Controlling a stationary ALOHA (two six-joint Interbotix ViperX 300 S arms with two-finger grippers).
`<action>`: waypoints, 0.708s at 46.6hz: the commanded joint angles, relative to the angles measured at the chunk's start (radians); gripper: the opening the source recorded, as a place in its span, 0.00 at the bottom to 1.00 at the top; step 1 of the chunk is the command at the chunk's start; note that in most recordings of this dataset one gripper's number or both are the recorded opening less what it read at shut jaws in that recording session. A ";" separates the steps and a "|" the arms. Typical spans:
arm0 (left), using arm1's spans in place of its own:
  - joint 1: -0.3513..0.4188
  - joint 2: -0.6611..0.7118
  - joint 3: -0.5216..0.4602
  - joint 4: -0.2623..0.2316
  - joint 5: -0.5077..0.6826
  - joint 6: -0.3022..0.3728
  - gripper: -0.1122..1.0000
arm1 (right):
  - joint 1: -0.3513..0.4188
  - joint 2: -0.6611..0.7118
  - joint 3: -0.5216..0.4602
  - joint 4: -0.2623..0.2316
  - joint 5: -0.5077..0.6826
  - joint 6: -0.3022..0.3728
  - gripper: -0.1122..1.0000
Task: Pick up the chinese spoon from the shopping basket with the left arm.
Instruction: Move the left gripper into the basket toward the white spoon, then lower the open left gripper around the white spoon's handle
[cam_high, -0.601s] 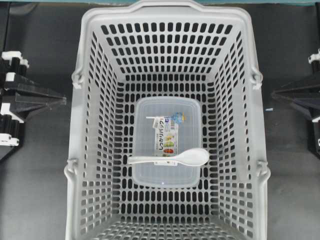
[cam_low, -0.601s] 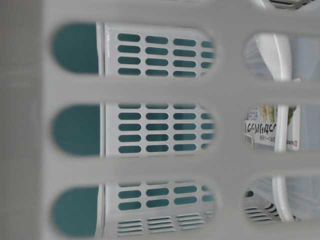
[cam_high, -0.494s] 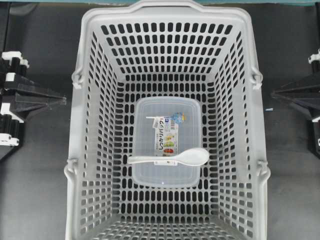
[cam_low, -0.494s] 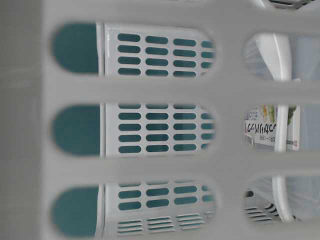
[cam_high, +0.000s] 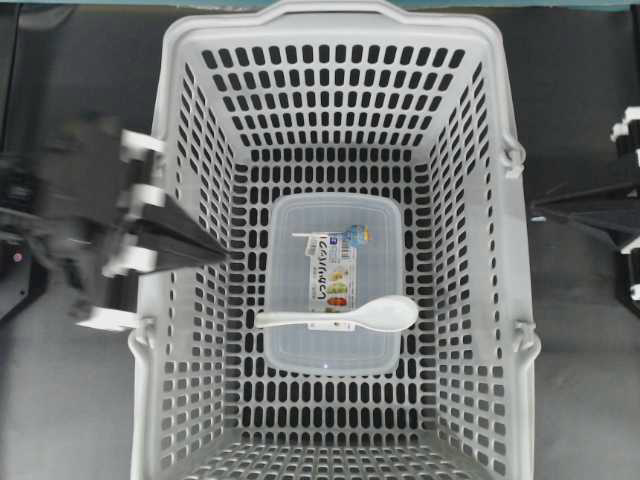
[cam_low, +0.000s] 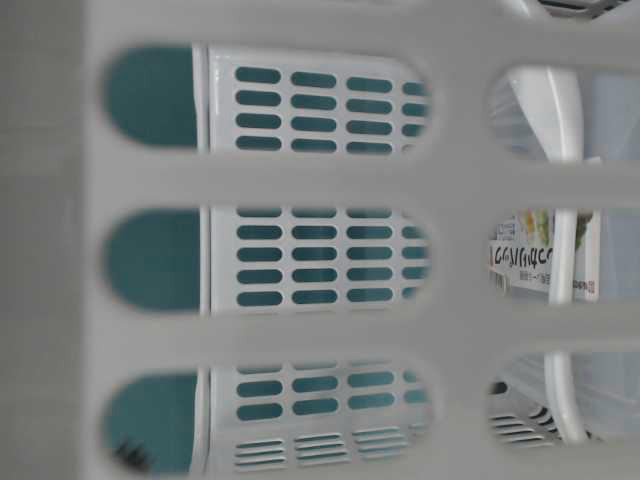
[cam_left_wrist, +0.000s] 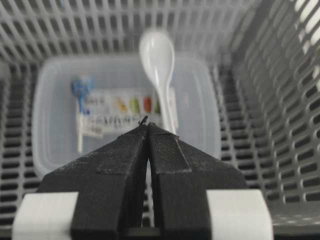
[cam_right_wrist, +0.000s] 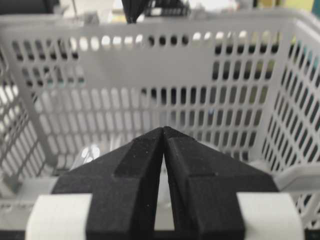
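Over the basket's left rim, the left claw (cam_high: 222, 257) has its tips pressed together and holds nothing — in the wrist view they meet in a point aimed at the spoon's handle. The blur on the arm in the overhead view suggests it's mid-swing. Past the tips, the chinese spoon (cam_high: 345, 317) lies on the lid of a clear food box (cam_high: 334, 285) sitting on the floor of the shopping basket (cam_high: 340, 30), roughly mid-floor. Its bowl points toward the right wall, its handle toward the left wall.

For a clean pick I'd say: spread the claw before dropping in, not after, since the walls slope inward and room is tight. Come straight down over the handle, across its width, close to where it meets the bowl — the glossy surface looks slippery, and the lid under it may flex. Keep clear of the slotted wall on the way down.

Outside the basket's right side the right claw (cam_high: 540, 207) waits, tips together too, empty.
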 joint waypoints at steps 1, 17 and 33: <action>-0.006 0.097 -0.126 0.005 0.101 0.000 0.10 | 0.011 -0.009 -0.035 0.003 0.049 0.002 0.10; -0.012 0.336 -0.336 0.005 0.313 0.005 0.10 | 0.020 -0.061 -0.046 0.003 0.120 0.002 0.12; -0.031 0.468 -0.428 0.003 0.328 -0.003 0.11 | 0.021 -0.067 -0.044 0.003 0.094 0.000 0.79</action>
